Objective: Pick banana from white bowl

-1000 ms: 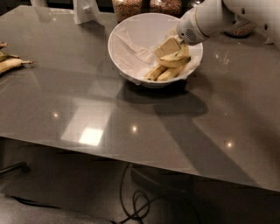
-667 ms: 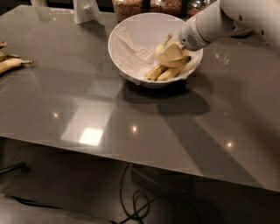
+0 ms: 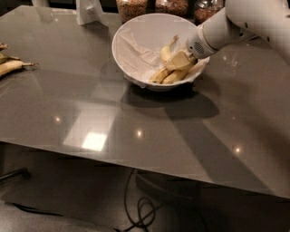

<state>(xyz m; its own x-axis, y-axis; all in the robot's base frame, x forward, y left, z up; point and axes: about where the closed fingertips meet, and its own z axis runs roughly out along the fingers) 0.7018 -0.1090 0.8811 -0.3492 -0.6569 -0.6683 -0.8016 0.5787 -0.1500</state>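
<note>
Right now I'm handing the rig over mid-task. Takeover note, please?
Gripper: down inside the white bowl, on its right side, right against the bananas.
White bowl: on the grey table, towards the far edge, with glass jars behind it.
Done: the reach into the bowl.
Left: close the fingers on one banana, then lift it clear of the rim. No banana is out of the bowl yet.
Note: the loose bananas at the table's left edge are not the target.
</note>
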